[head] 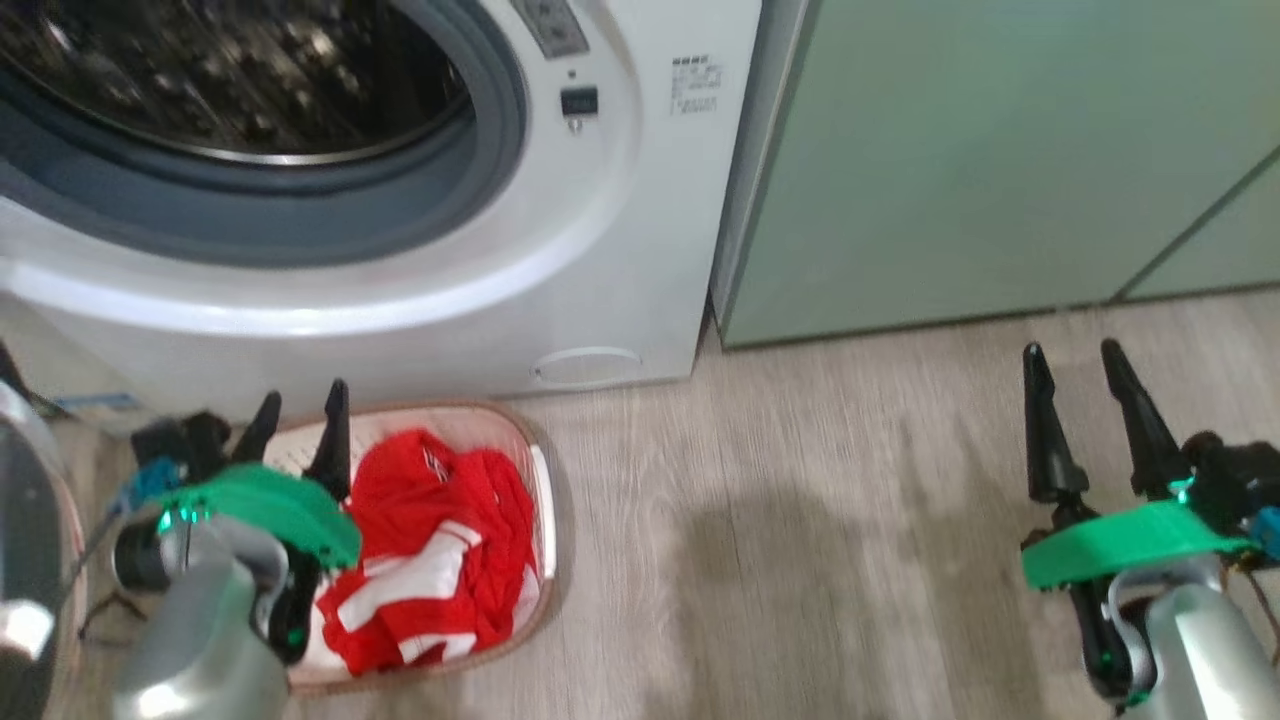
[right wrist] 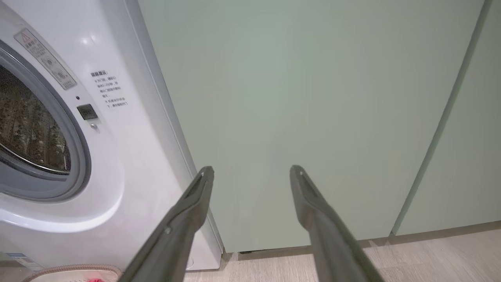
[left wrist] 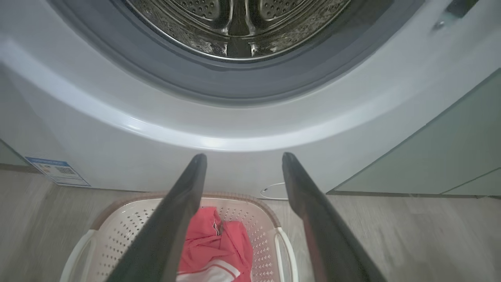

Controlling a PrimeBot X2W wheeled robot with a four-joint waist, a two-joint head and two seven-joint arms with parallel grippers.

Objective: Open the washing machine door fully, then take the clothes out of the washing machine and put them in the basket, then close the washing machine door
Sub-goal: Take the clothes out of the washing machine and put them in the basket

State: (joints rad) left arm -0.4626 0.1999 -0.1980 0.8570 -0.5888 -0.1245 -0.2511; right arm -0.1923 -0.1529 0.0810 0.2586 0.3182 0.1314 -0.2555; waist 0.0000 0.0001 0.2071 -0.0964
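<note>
Red clothes (head: 430, 540) heaped in basket (head: 548, 500) before washer (head: 600, 250) (soft, light, nothing fragile). Both claws spread wide, empty: left gripper (head: 304, 395) over basket, right gripper (head: 1072, 350) over floor (head: 800, 500). Door (head: 25, 520) next, seemingly far left: stiff, glossy, probably slippery; best pushed at rim.

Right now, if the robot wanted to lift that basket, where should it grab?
Likely the basket's white side handle, coming down from above on the right: it's an open loop standing off the wall, and the clothes heaped inside leave it uncovered.
</note>
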